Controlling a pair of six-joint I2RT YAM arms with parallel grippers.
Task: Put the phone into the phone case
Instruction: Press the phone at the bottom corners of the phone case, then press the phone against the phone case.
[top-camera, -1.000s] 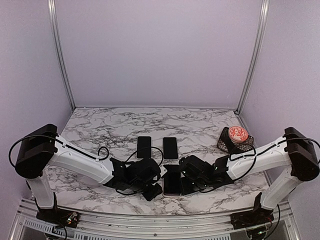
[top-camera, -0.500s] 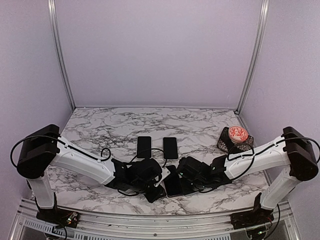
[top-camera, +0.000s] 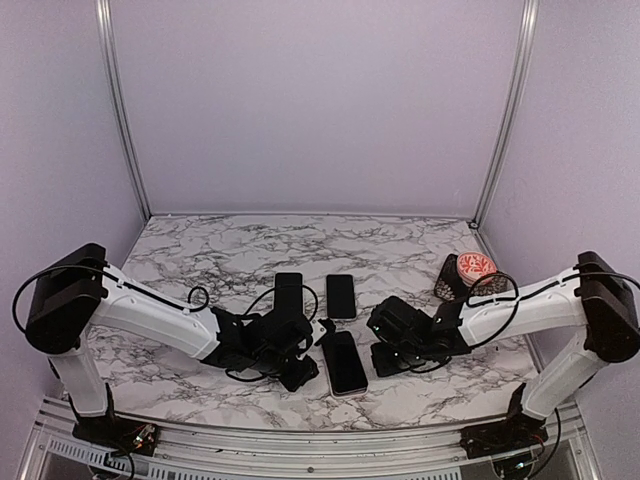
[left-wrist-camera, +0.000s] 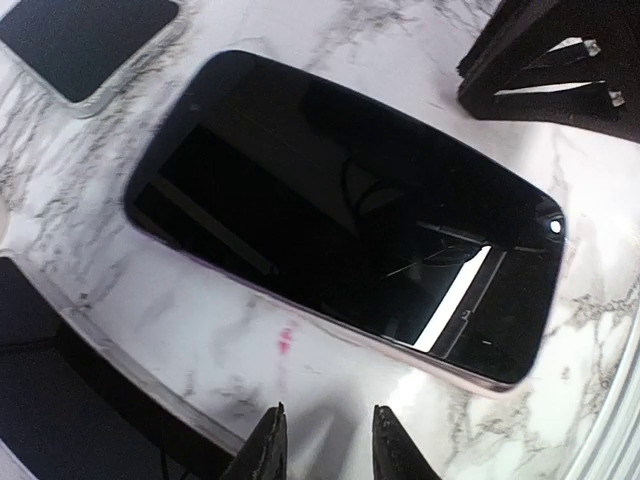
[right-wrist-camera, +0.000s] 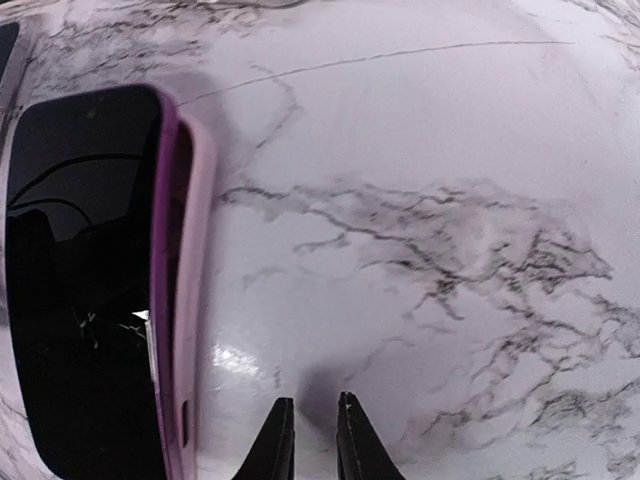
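Observation:
The phone (top-camera: 343, 362), black screen up, lies inside the pink phone case (right-wrist-camera: 192, 300) on the marble table between both arms. In the right wrist view a purple strip shows between the screen and the case's pink rim. I cannot tell if the phone sits fully down in the case. My left gripper (left-wrist-camera: 330, 450) is open just off the phone's (left-wrist-camera: 340, 220) long side, over bare marble, and holds nothing. My right gripper (right-wrist-camera: 313, 440) stands to the right of the phone (right-wrist-camera: 80, 300), its jaws a little apart and empty.
Two more dark phones (top-camera: 288, 290) (top-camera: 341, 296) lie farther back; one (left-wrist-camera: 85, 40) shows in the left wrist view's top-left corner. A pink patterned bowl on a dark stand (top-camera: 470, 270) sits at the right. The table's near edge (top-camera: 320, 430) is close to both grippers.
The right gripper was shut over the phone; it has opened a little and drawn back to the right. The phone now lies slightly turned. The left gripper moved only a little.

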